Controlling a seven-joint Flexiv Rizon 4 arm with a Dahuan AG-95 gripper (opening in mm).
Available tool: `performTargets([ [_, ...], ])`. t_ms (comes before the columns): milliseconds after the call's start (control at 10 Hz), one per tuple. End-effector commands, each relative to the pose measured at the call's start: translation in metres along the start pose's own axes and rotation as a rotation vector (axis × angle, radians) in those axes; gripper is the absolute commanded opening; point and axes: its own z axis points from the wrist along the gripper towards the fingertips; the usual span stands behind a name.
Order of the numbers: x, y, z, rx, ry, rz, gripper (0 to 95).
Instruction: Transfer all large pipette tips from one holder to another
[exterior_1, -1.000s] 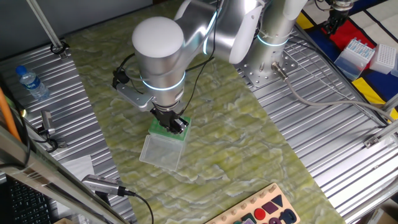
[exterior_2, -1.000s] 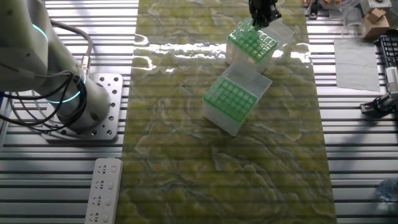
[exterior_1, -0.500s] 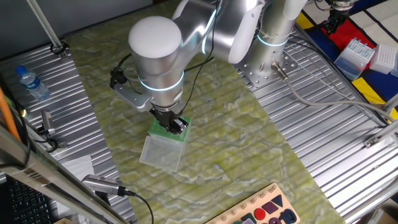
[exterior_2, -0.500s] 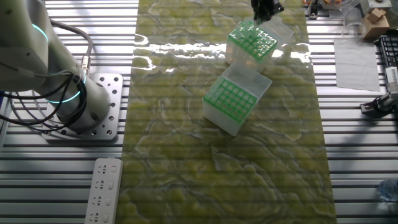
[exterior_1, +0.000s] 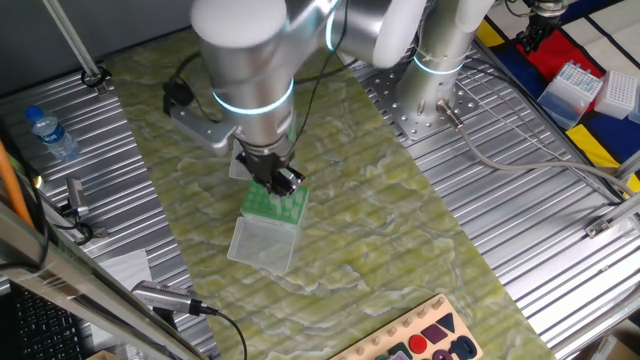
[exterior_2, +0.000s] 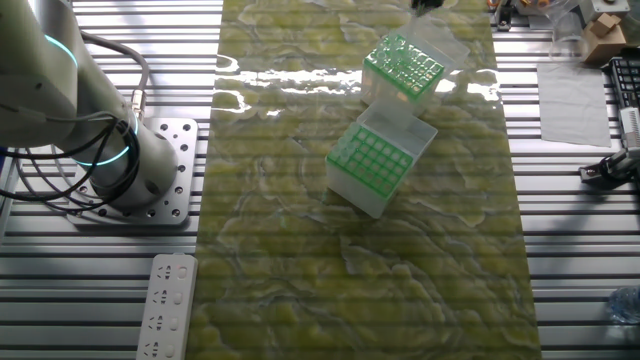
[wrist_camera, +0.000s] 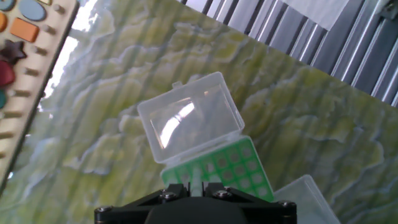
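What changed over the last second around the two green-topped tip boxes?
The gripper rose from the green-topped box with the open clear lid, and the arm lifted with it; in the other fixed view it has nearly left the top edge. A whitish tip shows between its fingers. Both boxes, including the second box, stayed put.

Light is bright and even in all three views, seemingly from overhead. In the other fixed view, white glare streaks the green mat (exterior_2: 300, 80) toward 12 o'clock and washes its pattern out. The arm (exterior_1: 245, 60) shows soft highlights and throws only a faint shadow. In the hand view, a window-like reflection sits on the clear lid (wrist_camera: 189, 124); the gripper (wrist_camera: 198, 202) at 6 o'clock is dark and slightly blurred. The fixed views are soft, so fine detail is perhaps lost.
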Motion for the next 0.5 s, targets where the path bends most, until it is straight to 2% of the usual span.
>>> performTargets([
  [100, 0.0, 0.001, -0.017, 0.001, 0.004, -0.007, 0.0],
  [200, 0.005, 0.003, -0.026, -0.003, 0.002, -0.014, 0.0],
  [300, 0.007, 0.004, -0.028, 0.001, 0.007, -0.012, 0.0],
  [500, 0.013, 0.004, -0.035, 0.019, 0.035, -0.042, 0.0],
])
